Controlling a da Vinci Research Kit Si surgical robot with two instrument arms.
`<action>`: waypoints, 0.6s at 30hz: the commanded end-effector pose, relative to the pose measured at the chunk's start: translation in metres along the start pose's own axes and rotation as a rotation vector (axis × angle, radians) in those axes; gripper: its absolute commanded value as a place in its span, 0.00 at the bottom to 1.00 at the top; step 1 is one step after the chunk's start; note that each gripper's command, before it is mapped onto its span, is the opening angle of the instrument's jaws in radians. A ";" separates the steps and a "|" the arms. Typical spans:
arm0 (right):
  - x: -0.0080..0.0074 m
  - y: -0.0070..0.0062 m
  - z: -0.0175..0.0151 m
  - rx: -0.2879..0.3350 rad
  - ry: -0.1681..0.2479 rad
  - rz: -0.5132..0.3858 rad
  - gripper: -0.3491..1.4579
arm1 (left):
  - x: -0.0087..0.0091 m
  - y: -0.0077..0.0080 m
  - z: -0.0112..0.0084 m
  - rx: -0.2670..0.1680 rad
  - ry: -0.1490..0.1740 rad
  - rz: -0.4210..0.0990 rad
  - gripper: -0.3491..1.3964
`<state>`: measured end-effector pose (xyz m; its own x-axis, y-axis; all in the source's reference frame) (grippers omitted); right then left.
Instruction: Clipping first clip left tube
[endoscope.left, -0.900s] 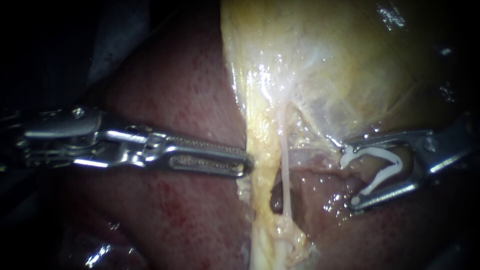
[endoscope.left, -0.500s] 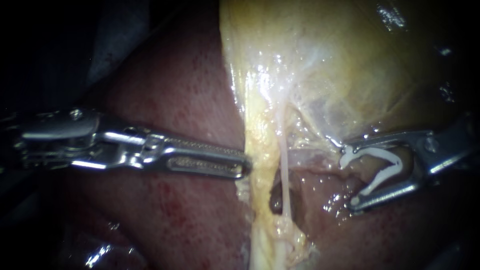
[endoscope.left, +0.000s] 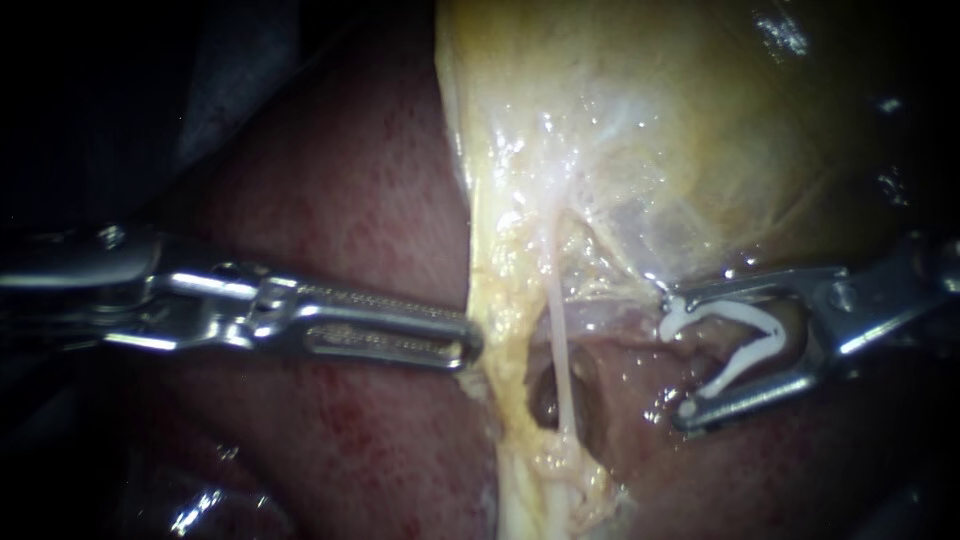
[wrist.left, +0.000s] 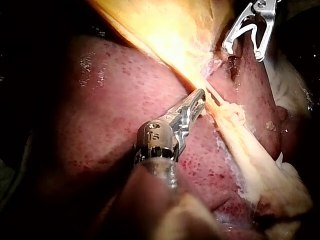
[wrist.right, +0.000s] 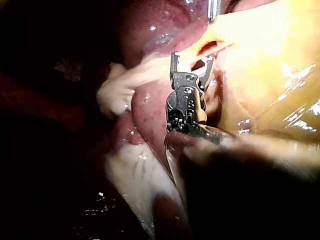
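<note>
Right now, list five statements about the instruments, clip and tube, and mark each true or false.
1. The right instrument holds a white clip in its jaws. True.
2. The clip is closed around the tube. False: it sits open in the jaws, beside the tube and apart from it.
3. The left instrument grips the edge of the yellow tissue. True.
4. The left instrument's jaws gape wide. False: they lie together on the tissue.
5. The liver lies under the left instrument. True.
</note>
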<state>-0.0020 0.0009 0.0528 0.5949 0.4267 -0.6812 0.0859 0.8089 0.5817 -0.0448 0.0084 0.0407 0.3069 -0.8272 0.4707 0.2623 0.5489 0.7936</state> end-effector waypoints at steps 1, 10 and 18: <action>0.0001 -0.0001 0.0001 0.000 0.002 0.011 0.51 | 0.0000 -0.0001 -0.0002 0.003 -0.001 0.000 0.00; 0.0008 -0.0003 0.0016 -0.003 0.018 0.090 0.50 | -0.0002 -0.0007 -0.0010 0.008 -0.003 -0.002 0.00; 0.0008 -0.0006 0.0035 -0.007 0.028 0.144 0.50 | -0.0004 -0.0009 -0.0016 0.007 -0.004 -0.003 0.00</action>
<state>0.0014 -0.0008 0.0536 0.5774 0.5546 -0.5992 -0.0095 0.7384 0.6743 -0.0436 0.0084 0.0391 0.3020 -0.8293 0.4702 0.2567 0.5457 0.7977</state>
